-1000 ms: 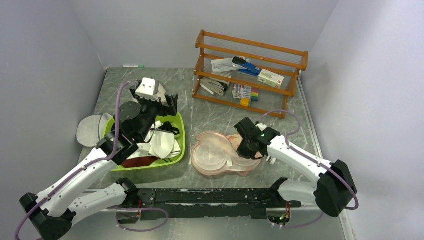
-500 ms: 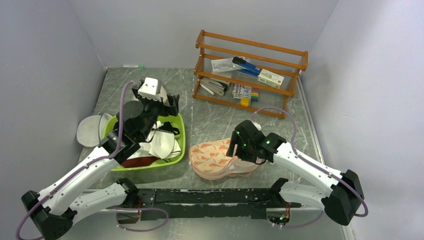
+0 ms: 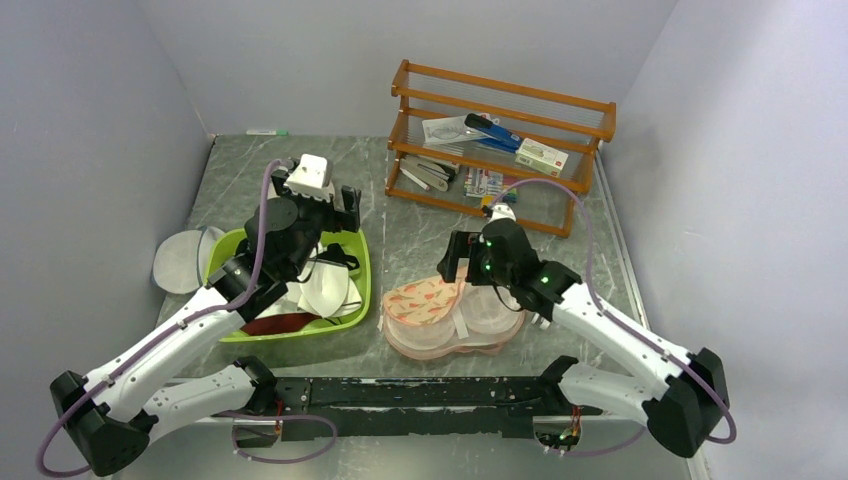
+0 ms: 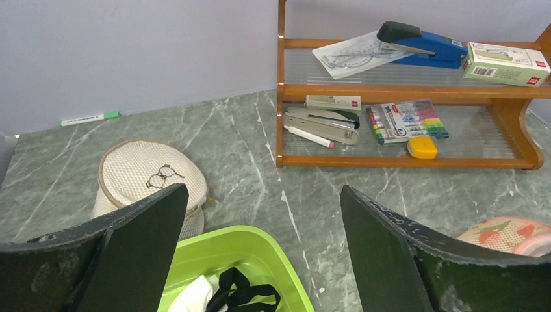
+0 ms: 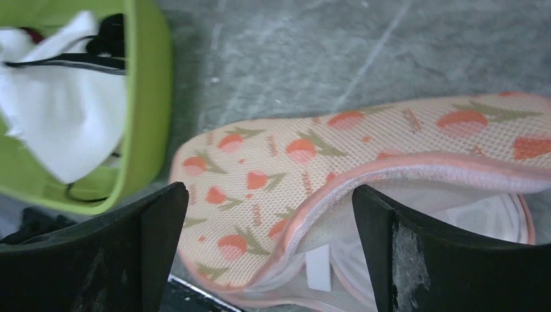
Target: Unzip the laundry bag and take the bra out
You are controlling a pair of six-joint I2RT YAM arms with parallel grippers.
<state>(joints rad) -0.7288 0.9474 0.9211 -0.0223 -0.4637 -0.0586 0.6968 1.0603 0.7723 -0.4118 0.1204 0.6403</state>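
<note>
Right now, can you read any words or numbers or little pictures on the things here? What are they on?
No words or numbers are clear enough to read.
Round white mesh bag: a black bra drawing, no letters.
Green-and-white box: print too small to read.
Marker pack: print too small to read.
Laundry bag: red-orange flower prints and small orange words, too small to read.

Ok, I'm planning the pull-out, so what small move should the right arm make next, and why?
Probably keep the right gripper up and draw it clear of the laundry bag: its jaws stand open and empty above the bag, and it has just let go of the printed flap.
</note>
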